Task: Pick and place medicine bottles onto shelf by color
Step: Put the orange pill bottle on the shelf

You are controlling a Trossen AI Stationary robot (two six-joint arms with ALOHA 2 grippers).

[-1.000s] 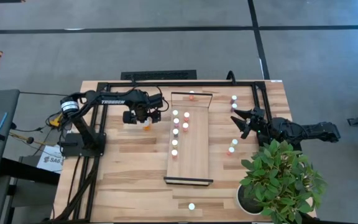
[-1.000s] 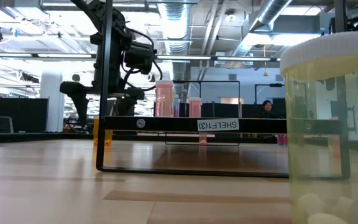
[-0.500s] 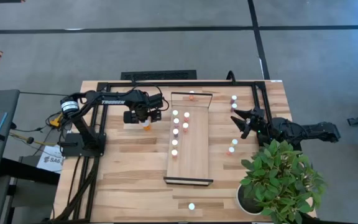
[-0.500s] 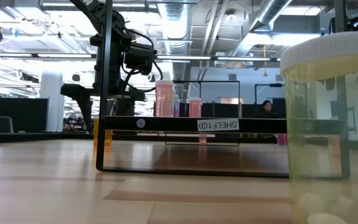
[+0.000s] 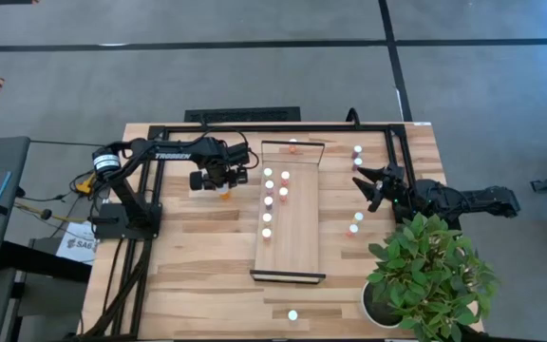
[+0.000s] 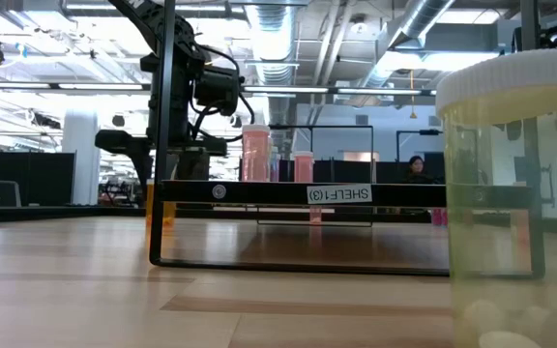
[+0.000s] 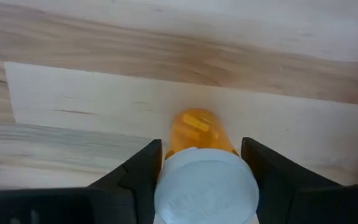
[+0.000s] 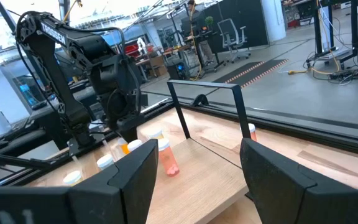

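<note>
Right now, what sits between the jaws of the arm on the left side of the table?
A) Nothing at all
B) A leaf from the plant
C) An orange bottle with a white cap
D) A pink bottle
C: the left wrist view shows an orange bottle with a white cap between the left gripper's jaws, standing on the wooden table beside the shelf.

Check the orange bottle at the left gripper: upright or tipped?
Upright. The left wrist view looks down on the orange bottle's white cap with the orange body below, between the left gripper's fingers.
</note>
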